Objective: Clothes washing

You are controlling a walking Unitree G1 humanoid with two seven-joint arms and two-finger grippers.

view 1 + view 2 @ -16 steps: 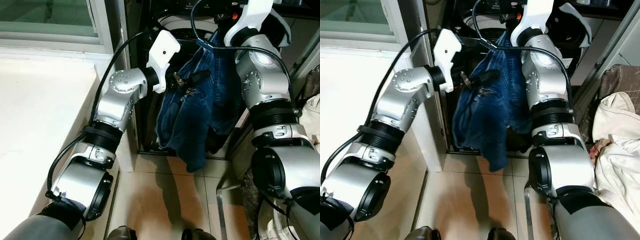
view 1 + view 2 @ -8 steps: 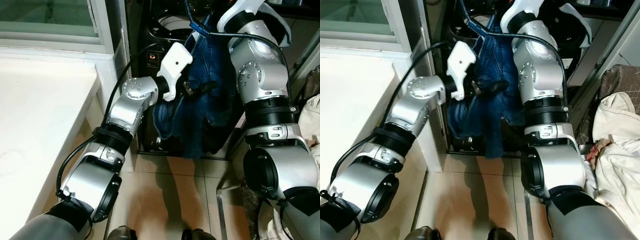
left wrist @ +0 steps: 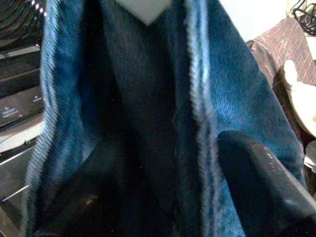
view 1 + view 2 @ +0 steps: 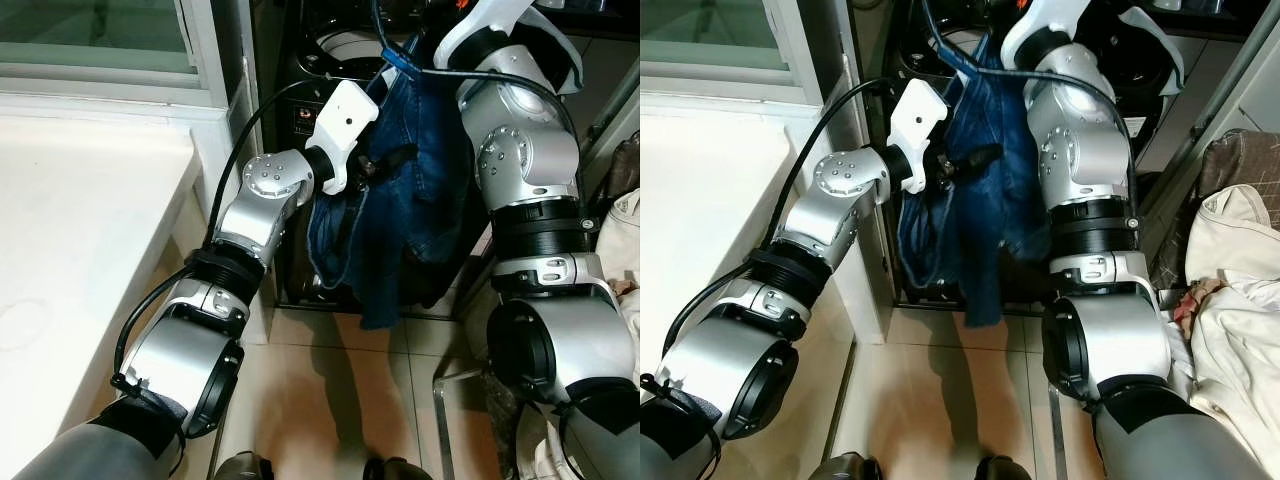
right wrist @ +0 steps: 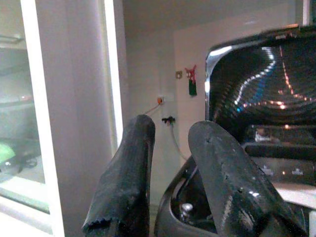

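Before the washing machine (image 4: 345, 50), heavy, limp denim jeans (image 4: 415, 190) hang beside the right arm, pinched mid-fabric by the left tool (image 4: 385, 165); the right tool (image 5: 170, 177) is spread empty, and the thick waistband looks the surest hold.

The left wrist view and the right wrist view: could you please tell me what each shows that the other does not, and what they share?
Left wrist view: blue denim jeans close up, their pale seams running along the frame, with the left gripper pressed into the fabric, a fold of denim between its fingers.

Right wrist view: the right gripper, fingers slightly apart with nothing between them, a white window frame, and the washing machine's raised glossy lid.

Both share a pair of black fingers and dark machine surfaces.
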